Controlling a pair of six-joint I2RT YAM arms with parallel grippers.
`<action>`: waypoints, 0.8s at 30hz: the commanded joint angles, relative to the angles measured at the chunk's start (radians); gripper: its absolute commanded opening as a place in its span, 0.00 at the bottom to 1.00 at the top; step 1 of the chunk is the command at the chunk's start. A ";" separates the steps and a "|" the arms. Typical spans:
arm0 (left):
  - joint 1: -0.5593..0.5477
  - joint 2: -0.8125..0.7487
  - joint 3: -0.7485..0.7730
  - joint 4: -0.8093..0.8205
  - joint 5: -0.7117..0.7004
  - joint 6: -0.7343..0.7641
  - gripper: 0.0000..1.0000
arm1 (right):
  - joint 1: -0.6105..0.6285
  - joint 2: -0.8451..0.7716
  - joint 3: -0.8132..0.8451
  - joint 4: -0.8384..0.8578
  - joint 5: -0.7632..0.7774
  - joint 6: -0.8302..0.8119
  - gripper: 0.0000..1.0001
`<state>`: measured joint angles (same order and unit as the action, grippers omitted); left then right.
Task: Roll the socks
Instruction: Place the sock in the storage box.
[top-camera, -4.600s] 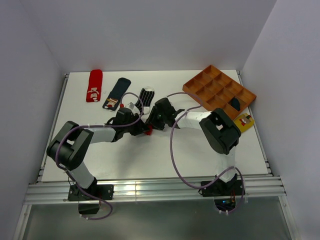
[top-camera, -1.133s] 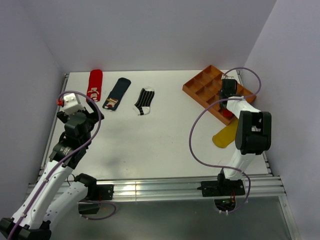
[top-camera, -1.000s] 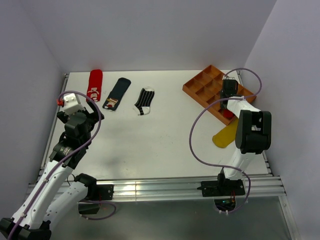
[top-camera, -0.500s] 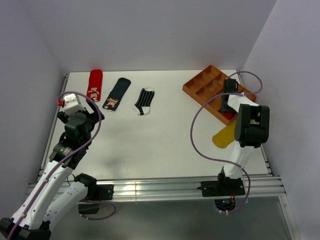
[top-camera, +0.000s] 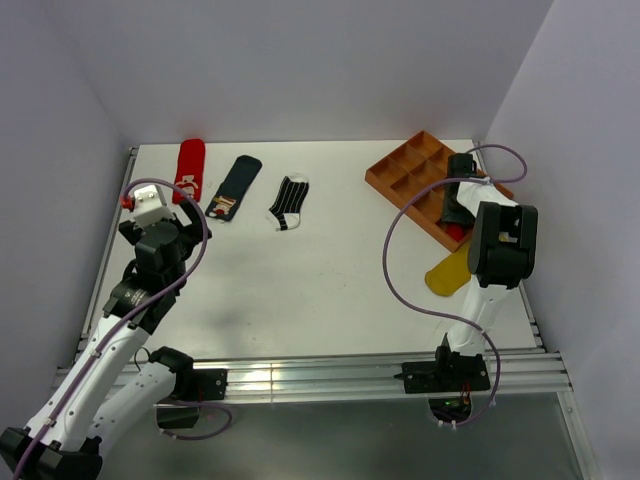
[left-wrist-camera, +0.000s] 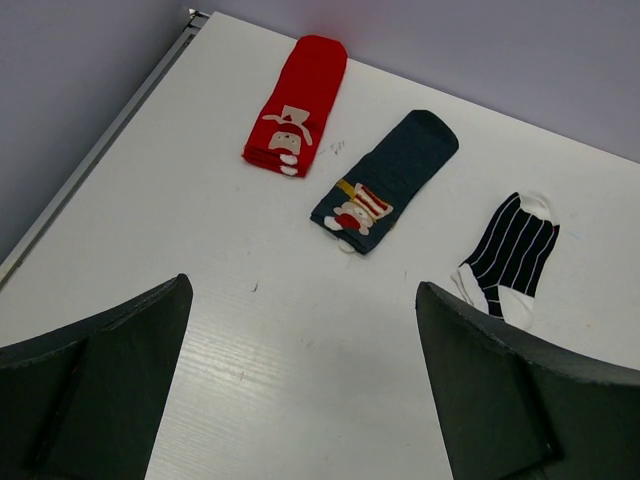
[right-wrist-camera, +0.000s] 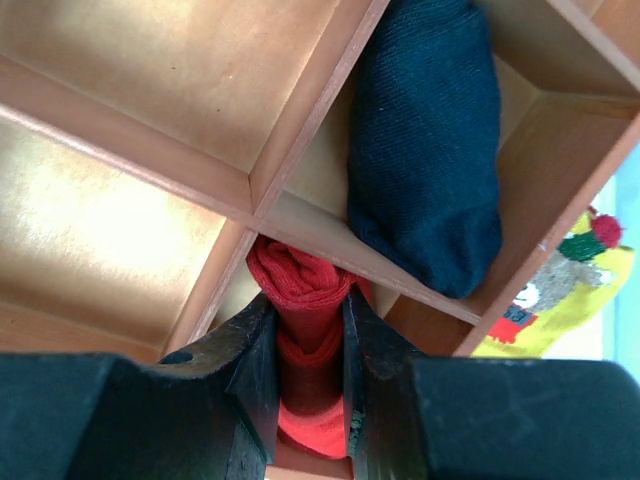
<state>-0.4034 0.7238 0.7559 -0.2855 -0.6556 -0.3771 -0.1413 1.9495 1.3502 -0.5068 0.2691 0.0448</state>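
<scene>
Since the frame a few seconds back, both arms have been drawn away from the middle of the table (top-camera: 320, 290), where a red sock was worked between them; the left arm is now raised at 9 o'clock and the right arm is reached over the tray (top-camera: 415, 165) at 2 o'clock.

The right gripper (right-wrist-camera: 305, 300) is seen closed on the rolled red sock (right-wrist-camera: 300, 275), which is pinched between both fingers and held down into a compartment at the tray's near edge. Whether the roll rests on the compartment floor cannot be told. A navy roll (right-wrist-camera: 430, 150) is lodged in the neighbouring compartment, at 1 o'clock from the red roll, with one wooden divider between them. Beyond the tray wall, at 3 o'clock in the wrist view, a mustard sock (right-wrist-camera: 545, 300) with a figure on it is laid flat on the table.

The left gripper (left-wrist-camera: 305, 380) is held high with its jaws spread wide and nothing between them. Three flat socks are laid in a row at 11 o'clock of the table, well apart from both grippers: a red sock (left-wrist-camera: 297, 100) with white marks, a navy sock (left-wrist-camera: 385, 180) with a patch, and a striped sock (left-wrist-camera: 510, 255)
</scene>
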 joint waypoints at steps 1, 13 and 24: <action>-0.005 0.000 -0.003 0.039 -0.012 0.024 0.99 | -0.012 0.034 0.029 -0.114 0.015 0.046 0.11; -0.005 0.016 -0.003 0.035 -0.012 0.020 0.99 | -0.011 -0.023 0.021 -0.076 -0.019 0.076 0.43; -0.005 0.006 -0.003 0.035 -0.009 0.017 0.99 | -0.011 -0.196 -0.010 -0.033 0.012 0.130 0.45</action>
<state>-0.4038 0.7433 0.7555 -0.2775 -0.6559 -0.3775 -0.1444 1.8301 1.3407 -0.5430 0.2699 0.1486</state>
